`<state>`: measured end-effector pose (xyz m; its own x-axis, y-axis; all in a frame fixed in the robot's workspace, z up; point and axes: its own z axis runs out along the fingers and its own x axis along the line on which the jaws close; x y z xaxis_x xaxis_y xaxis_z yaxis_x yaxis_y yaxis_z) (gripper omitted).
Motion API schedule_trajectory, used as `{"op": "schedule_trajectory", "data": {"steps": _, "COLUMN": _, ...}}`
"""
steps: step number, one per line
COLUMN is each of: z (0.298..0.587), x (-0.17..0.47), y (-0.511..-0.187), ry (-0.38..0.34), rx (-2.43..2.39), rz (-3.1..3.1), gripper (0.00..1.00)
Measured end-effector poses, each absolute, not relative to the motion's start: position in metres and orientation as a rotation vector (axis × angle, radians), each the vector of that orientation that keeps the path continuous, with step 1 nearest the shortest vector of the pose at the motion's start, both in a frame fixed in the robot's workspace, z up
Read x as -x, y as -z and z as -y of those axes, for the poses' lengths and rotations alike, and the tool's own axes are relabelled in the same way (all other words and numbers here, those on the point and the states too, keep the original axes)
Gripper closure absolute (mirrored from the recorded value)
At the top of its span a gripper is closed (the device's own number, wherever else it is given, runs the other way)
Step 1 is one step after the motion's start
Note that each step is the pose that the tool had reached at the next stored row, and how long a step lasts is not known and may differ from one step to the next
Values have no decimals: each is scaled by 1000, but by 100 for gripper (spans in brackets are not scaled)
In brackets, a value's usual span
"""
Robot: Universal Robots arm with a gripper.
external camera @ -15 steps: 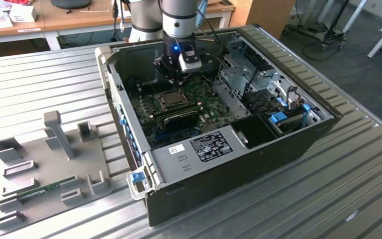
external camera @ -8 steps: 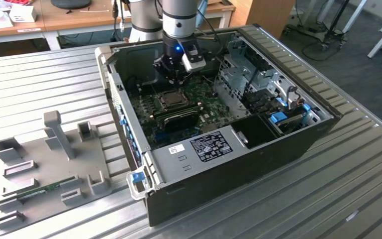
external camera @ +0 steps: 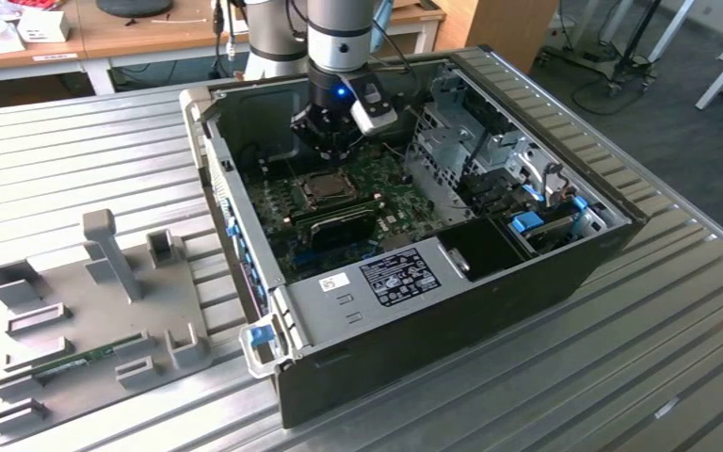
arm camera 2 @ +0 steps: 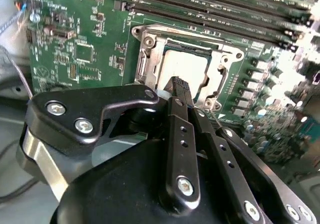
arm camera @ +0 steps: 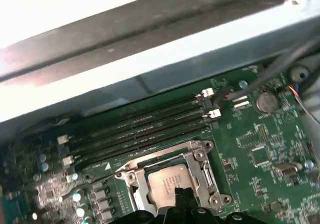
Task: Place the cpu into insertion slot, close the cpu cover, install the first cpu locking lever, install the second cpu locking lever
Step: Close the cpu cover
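Observation:
The cpu (arm camera 2: 184, 66) lies flat in the insertion slot (external camera: 324, 188) on the green board inside the open computer case. The cpu cover (arm camera 2: 150, 38) is down around it, and the chip's pale top shows through the window. In the first wrist view the cpu (arm camera: 165, 181) sits inside the same shiny cover (arm camera: 201, 156). My gripper (arm camera 2: 180, 87) hangs just above the near edge of the socket with its black fingers (arm camera 2: 178, 134) pressed together and nothing between them. In the exterior view the gripper (external camera: 328, 151) is over the board, just behind the socket.
Long black memory slots (arm camera: 145, 126) run beside the socket. The case walls (external camera: 217, 169) and a metal drive cage (external camera: 474, 151) close in the board. A grey fixture plate (external camera: 98, 311) with upright posts lies on the ribbed table at the exterior view's left.

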<state>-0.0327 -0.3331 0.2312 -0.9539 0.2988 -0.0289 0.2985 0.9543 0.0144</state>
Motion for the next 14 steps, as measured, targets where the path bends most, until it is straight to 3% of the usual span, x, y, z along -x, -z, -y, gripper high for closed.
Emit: {"op": "schedule_trajectory", "data": {"steps": 14, "z": 333, "x": 33, "y": -230, "ry": -21, "rx": -76, "rz": -3111, "gripper": 90}}
